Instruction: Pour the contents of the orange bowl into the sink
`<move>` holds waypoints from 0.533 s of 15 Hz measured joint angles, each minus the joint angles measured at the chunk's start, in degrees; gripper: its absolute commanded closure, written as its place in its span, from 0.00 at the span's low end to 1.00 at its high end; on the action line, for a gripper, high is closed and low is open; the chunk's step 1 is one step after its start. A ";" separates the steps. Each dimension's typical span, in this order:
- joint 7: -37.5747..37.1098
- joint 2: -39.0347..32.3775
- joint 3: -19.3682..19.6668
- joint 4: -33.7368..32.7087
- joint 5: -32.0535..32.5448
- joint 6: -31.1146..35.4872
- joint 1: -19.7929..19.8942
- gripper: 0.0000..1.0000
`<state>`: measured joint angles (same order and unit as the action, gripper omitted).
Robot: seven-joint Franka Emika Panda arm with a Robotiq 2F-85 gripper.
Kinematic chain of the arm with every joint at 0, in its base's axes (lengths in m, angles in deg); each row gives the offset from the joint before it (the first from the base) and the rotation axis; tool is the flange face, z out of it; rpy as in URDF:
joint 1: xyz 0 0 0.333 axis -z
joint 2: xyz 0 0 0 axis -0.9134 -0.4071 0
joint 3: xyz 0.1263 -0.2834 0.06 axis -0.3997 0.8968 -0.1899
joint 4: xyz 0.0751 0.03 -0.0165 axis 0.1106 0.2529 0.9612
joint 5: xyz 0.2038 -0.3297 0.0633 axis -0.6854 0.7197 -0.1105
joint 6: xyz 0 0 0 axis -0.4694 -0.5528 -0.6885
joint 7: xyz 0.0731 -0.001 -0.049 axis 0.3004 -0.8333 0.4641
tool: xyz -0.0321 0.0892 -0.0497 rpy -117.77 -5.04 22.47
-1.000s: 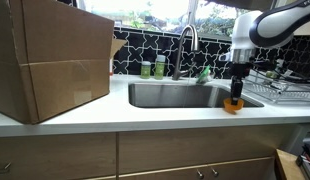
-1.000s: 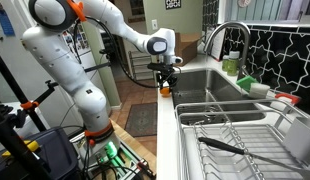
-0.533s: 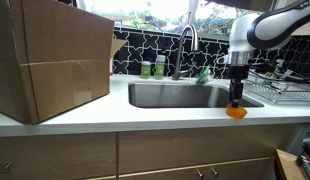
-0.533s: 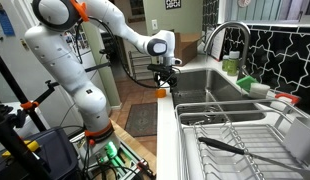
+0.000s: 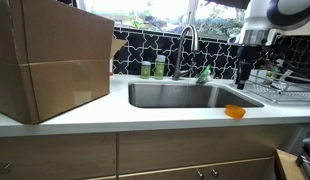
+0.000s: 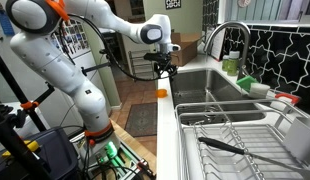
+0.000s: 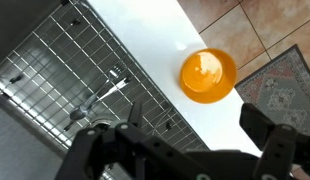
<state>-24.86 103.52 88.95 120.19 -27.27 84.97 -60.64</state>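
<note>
Orange bowl (image 5: 235,111) released onto countertop (image 5: 145,116) (upright), end effector (image 6: 163,73) lifted clear

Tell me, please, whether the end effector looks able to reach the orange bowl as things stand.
Probably yes. The end effector hangs open above the orange bowl, which sits alone on the white countertop beside the sink; the wrist view shows nothing between them.

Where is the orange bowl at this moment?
In an exterior view the orange bowl rests on the white countertop, at the front edge of the sink, near the corner closest to the dish rack. The open gripper hangs above it.
</note>
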 measured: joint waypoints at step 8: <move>-21.23 13.99 -4.43 -5.36 2.97 -6.97 5.13 0.00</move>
<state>-46.09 117.51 84.52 114.83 -24.30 78.00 -55.51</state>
